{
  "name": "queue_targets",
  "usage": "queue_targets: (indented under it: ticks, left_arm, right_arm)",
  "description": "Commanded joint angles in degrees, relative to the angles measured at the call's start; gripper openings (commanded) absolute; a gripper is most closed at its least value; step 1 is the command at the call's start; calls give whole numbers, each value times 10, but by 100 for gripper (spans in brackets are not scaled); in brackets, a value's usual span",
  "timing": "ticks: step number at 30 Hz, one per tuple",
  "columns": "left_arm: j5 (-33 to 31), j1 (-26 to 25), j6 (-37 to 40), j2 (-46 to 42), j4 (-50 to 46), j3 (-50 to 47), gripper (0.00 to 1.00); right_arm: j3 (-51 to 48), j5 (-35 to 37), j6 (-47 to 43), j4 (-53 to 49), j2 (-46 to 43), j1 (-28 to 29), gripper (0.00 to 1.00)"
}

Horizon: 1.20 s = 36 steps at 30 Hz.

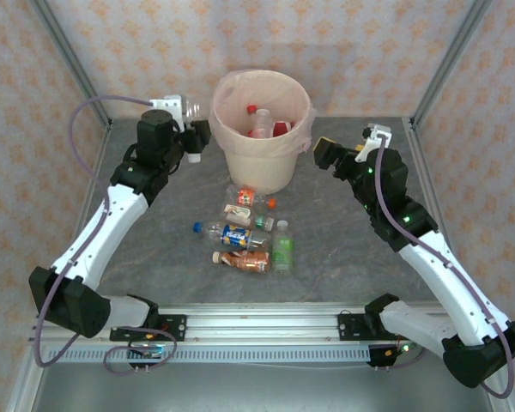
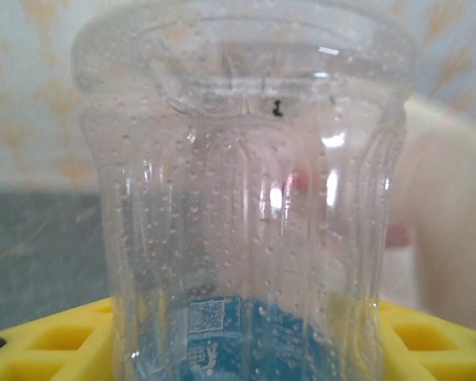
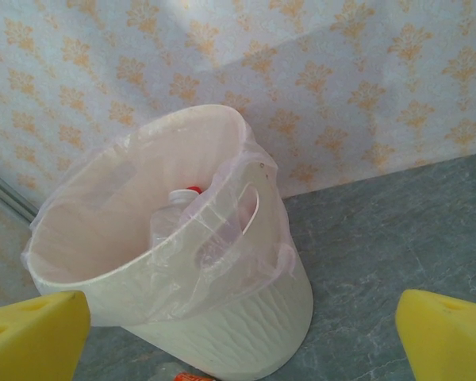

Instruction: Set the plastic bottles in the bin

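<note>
Top view: a few plastic bottles (image 1: 262, 124) already lie in the bin (image 1: 259, 167); the left gripper (image 1: 192, 129), just beside its rim, clasps a clear bottle (image 1: 189, 109); the right gripper (image 1: 326, 153) hangs near the opposite side; some half-dozen loose bottles (image 1: 247, 236) remain on the table (image 1: 343, 249), nearer the arm bases than either gripper, so most of the work looks undone. Left wrist: the clear bottle (image 2: 246, 198) fills the space between the yellow fingers (image 2: 40, 349). Right wrist: yellow fingers (image 3: 32, 337) spread wide and empty; the bin (image 3: 246, 317) is just ahead.

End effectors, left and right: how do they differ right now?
The left end effector grips a clear bottle; the right end effector is open and empty. The left sits left of the bin, the right on its right. Both have yellow fingers.
</note>
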Motion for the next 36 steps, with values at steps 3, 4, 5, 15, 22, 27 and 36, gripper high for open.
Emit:
queue_targets:
  ticks: [3, 4, 5, 15, 22, 27, 36]
  left_arm:
    - [-50, -42, -50, 8, 149, 43, 52]
    - [-54, -49, -52, 17, 164, 53, 51]
    - [-56, -55, -54, 30, 174, 67, 52]
    - [-121, -115, -26, 166, 208, 179, 51]
    - [-164, -138, -19, 227, 208, 199, 53]
    - [-196, -140, -31, 247, 174, 202, 65]
    - [-221, -140, -95, 228, 39, 238, 88]
  right_arm:
    - [-6, 3, 13, 17, -17, 1, 99]
    - [-8, 1, 15, 17, -18, 1, 99]
    - [-12, 0, 16, 17, -19, 1, 99]
    - [-18, -3, 25, 10, -26, 1, 99]
    - [-18, 2, 24, 0, -29, 1, 99]
    - [-20, 4, 24, -2, -29, 1, 99]
    - [-25, 16, 29, -3, -19, 1, 99]
